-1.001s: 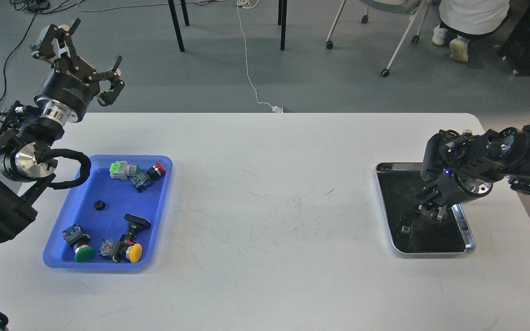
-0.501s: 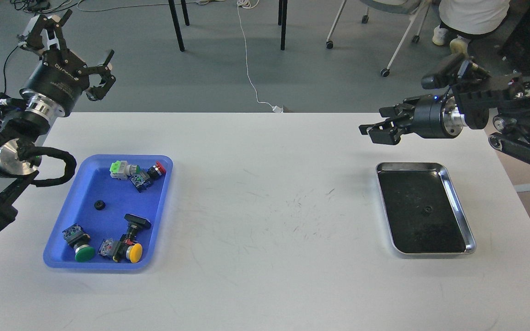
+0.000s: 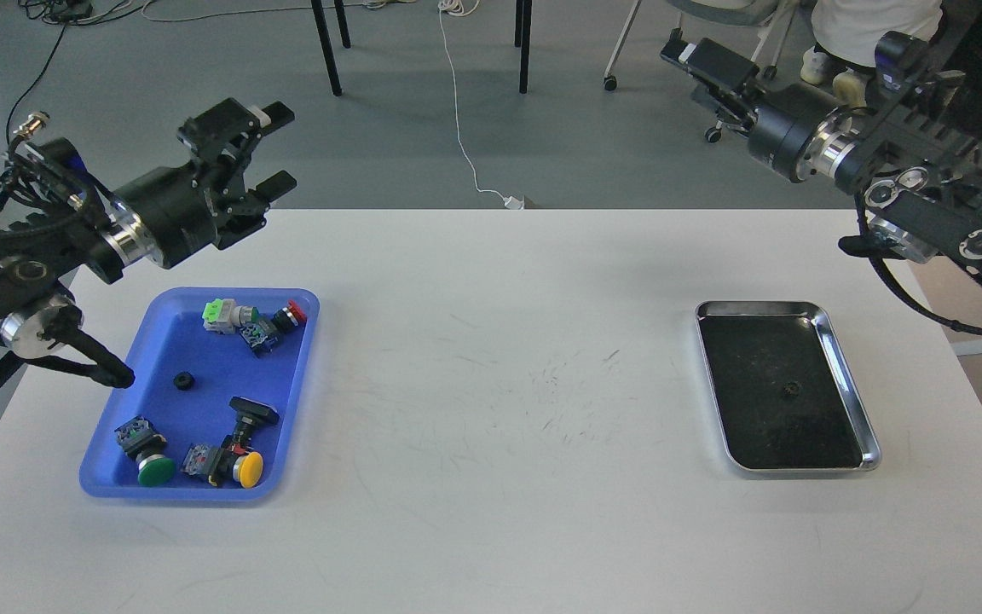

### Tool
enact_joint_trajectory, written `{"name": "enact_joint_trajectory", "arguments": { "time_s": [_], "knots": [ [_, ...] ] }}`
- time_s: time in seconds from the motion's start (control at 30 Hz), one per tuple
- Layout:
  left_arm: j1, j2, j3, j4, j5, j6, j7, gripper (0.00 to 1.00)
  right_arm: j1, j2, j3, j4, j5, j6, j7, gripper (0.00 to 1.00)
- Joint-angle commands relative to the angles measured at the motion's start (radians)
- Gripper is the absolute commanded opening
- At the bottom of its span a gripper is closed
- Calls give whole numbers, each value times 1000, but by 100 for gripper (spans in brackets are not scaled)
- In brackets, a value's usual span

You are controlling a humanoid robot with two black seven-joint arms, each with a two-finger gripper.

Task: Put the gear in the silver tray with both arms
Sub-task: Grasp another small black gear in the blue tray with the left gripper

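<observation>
A small dark gear (image 3: 791, 390) is seen lying on the dark reflective bottom of the silver tray (image 3: 851, 388), close to the tray's middle and apart from every rim. The silver tray is set on the right part of the white tabletop (image 3: 491, 512), its long sides running away from the viewer.

The right end effector (image 3: 707, 66) is held high above the far right corner of the tabletop, well apart from the silver tray, and is pointed toward the upper left. Its fingers are seen close together, but whether they are fully closed cannot be told from this angle; nothing is visibly held in them.

The left end effector (image 3: 262, 153) is held above the far left edge of the tabletop, beyond the blue plastic tray (image 3: 107, 431), and is pointed to the right. Its fingers are spread apart and nothing is held between them.

In the blue plastic tray a second small black gear (image 3: 183, 381) is seen lying by itself near the middle. Around it several push-button switches are scattered: one with a red cap (image 3: 291, 314) and one with a green-and-white body (image 3: 220, 314) at the far end, a black-capped one (image 3: 251, 414) nearer the middle, and a green-capped one (image 3: 150, 465) beside a yellow-capped one (image 3: 244, 466) at the near end.
</observation>
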State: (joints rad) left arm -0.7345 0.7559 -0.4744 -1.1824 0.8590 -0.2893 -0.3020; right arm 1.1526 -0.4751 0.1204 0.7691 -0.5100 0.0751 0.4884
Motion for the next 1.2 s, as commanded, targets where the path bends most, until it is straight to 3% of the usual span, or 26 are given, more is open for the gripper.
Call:
{"name": "enact_joint_trajectory", "arguments": {
  "time_s": [0.0,0.3,0.53,0.7,0.9,1.17],
  "knots": [
    [6,60,78,-94,228,59,0,97,-71,15,122,-2,120,8,0,96],
    [18,158,194,-125,493,88,-2,97,-197,16,303,-2,485,100,0,97],
    [24,204,235,-108,839,194,-2,94,-339,18,427,10,587,192,0,97],
    [38,192,270,22,975,213,-5,85,-372,29,463,12,588,203,0,97],
    [43,189,298,70,966,214,-26,75,-373,36,464,13,588,206,0,97],
    [70,96,296,231,960,216,-51,68,-372,65,463,39,587,218,0,97]
  ]
}}
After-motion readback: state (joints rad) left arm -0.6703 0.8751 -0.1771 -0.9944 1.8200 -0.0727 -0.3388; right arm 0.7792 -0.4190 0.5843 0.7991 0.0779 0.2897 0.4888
